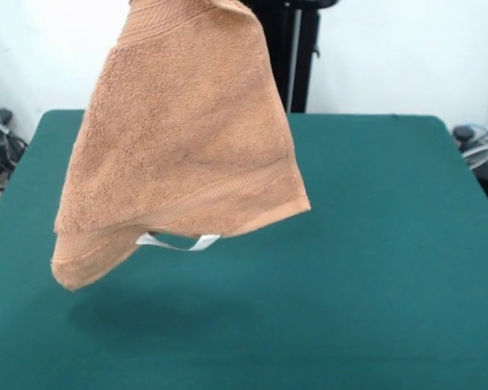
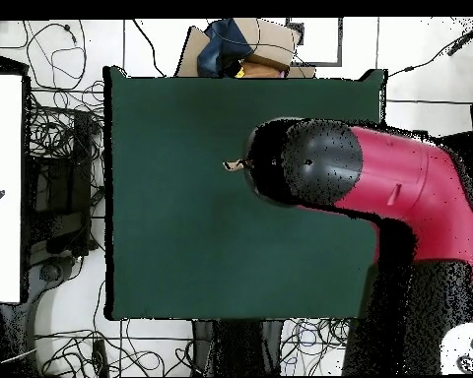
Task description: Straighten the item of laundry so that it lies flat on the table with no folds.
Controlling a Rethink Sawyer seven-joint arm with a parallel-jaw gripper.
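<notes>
The item of laundry [image 1: 179,138], a tan terry towel, hangs in the air above the table [image 1: 374,244], gathered at its top where it leaves the front view. Its lower edge slants, the lowest corner sits at the left, and a white label [image 1: 179,241] dangles under the hem. The towel casts a shadow on the green top and does not touch it. In the overhead view the red and black arm [image 2: 378,182] covers the towel; only a small tan tip [image 2: 236,165] peeks out. The gripper is hidden under the arm's black wrist [image 2: 295,162], holding the hanging towel.
The green table [image 2: 181,236] spreads wide around the towel. A cardboard box [image 2: 265,44] lies beyond its far edge in the overhead view, a white panel [image 2: 4,187] stands at the left, and cables [image 2: 68,177] lie on the floor around the table.
</notes>
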